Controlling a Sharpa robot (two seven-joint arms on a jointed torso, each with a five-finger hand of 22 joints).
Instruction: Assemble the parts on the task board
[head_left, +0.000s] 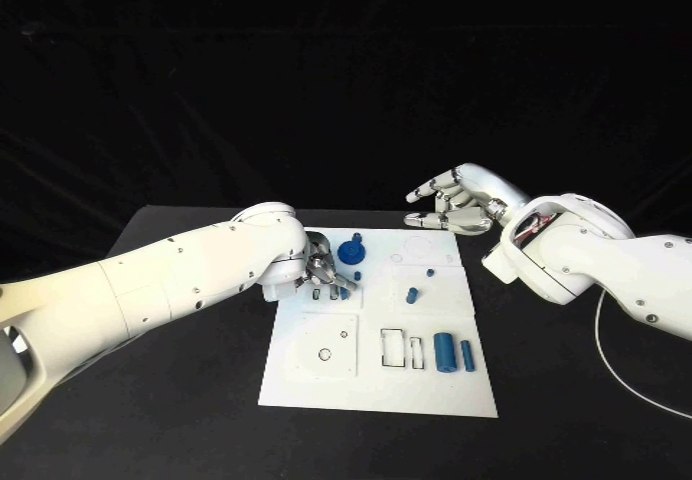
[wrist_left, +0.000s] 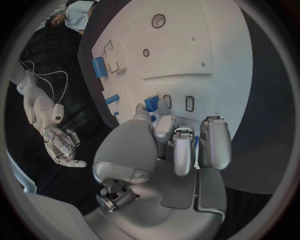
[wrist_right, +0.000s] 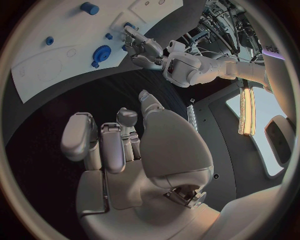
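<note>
The left hand (head_left: 320, 275) is reaching down over the left side of the task board (head_left: 378, 385), its fingers (wrist_left: 214, 141) curling down toward small upright blue parts (head_left: 343, 292) standing in the board; whether it is actually gripping one cannot be told, since the palm is covering the fingertips. Just beyond it, a blue gear-shaped part (head_left: 351, 252) is sitting on the board near the far left. The right hand (head_left: 453, 203) is hovering above the table past the board's far right corner, fingers loosely bent and holding nothing. A small blue peg (head_left: 413, 295) is standing mid-board, and two blue cylinders (head_left: 453, 353) are lying side by side toward the near right, beside rectangular slots (head_left: 392, 347).
</note>
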